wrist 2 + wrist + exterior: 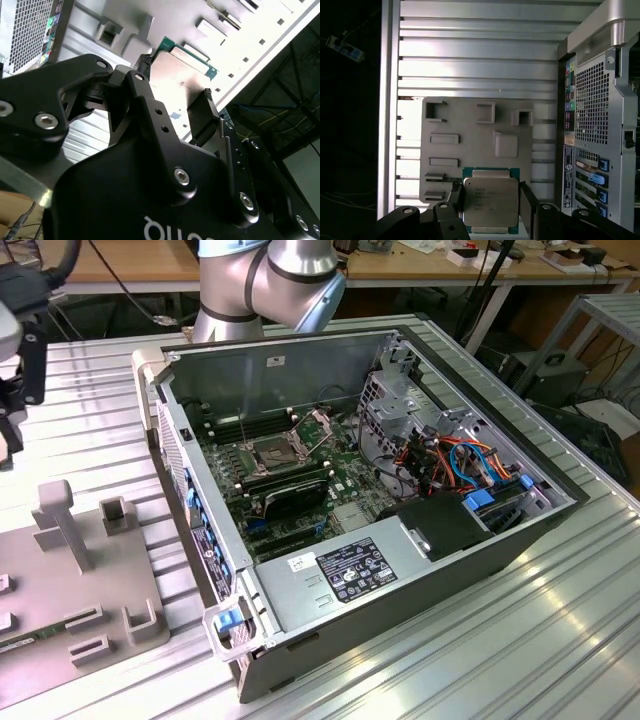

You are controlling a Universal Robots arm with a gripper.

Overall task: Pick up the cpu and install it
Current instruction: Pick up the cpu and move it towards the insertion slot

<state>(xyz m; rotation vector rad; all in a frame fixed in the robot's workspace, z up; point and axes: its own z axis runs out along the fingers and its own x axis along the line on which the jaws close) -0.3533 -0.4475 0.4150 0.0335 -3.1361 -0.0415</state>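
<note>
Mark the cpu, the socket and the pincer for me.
cpu (490, 202): first wrist view, middle of its metal top.
socket (272, 452): exterior view, centre of its dark square.
pincer (488, 186): first wrist view, midway between its fingertips.

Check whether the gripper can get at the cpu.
Yes, by the look of it: in the first wrist view the gripper holds the cpu between its fingers, above the grey tray, with nothing in the way.

There's the cpu (490, 202), a flat square chip with a dull silver-grey metal lid on a green board rim. It's gripped by opposite edges between the jaws of the gripper (489, 189). It hangs level, lid up, lifted above the grey holder tray (470, 125) on the table (470, 60).
</note>
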